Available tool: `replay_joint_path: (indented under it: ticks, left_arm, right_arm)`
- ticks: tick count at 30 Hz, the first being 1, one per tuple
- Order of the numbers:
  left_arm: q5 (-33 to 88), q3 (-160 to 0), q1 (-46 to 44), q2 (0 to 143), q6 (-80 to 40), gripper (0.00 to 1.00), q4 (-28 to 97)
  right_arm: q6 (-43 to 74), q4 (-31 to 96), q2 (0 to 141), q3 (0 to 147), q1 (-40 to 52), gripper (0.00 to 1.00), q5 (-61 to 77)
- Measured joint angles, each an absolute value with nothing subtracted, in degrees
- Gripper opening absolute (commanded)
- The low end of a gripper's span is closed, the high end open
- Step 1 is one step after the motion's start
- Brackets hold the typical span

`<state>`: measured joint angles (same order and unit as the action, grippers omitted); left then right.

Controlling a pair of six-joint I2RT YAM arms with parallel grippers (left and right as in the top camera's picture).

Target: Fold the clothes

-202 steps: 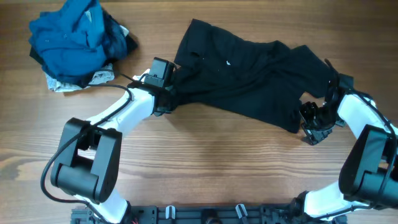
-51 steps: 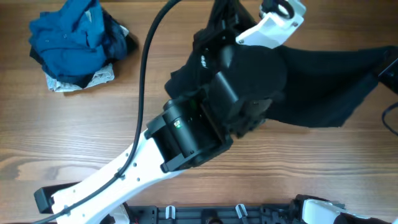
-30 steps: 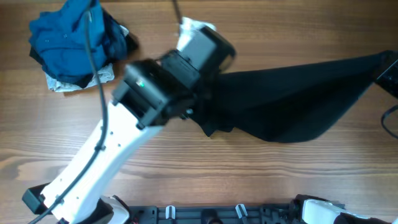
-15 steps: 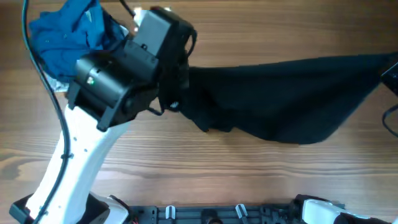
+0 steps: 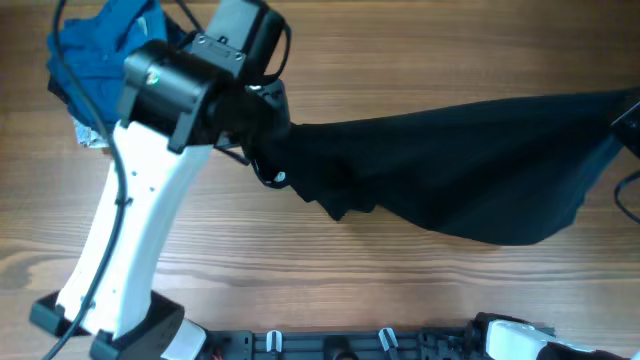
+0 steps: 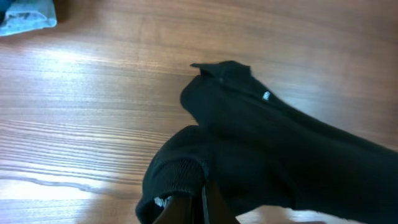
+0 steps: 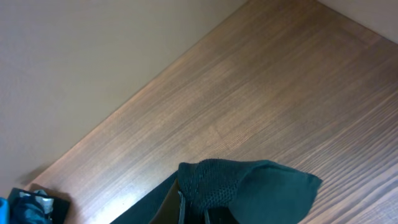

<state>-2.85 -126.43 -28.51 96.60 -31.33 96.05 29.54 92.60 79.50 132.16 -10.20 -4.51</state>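
**Overhead view.** A black garment (image 5: 450, 170) hangs stretched across the wooden bench (image 5: 400, 40), running from the left arm's wrist to the right edge of the frame. Its lower edge sags toward the bench in the middle. The white left arm (image 5: 130, 230) rises steeply from the near-left corner, with its dark wrist bent over the garment's left end. A pile of blue clothes (image 5: 95, 55) lies at the far-left corner, partly behind that arm. The right arm's dark wrist shows at the frame's right edge, and its white and black lower part at the near-right corner.

**Left wrist view.** This view shows the left tool (image 6: 202, 208), its fingers drawn close together on a bunched ribbed hem. A small white tag (image 6: 266, 95) is visible on the cloth.

**Right wrist view.** The right tool (image 7: 193, 214) is pinched on a ribbed corner held high above the bench, with almost no gap between its fingers.
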Motion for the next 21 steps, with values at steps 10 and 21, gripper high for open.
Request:
replay_joint_path:
  ticks: [10,21]
  left_arm:
    - [-2.66,-129.25,-28.47,82.28,-32.27,0.04,96.36]
    - [-13.39,-130.28,-32.36,81.08,-34.04,0.04,93.93]
  right_arm:
    - [29.74,92.18,76.62,132.16,-10.15,0.04,-2.61]
    - [30.46,88.75,72.82,134.63,-10.15,0.04,-1.26]
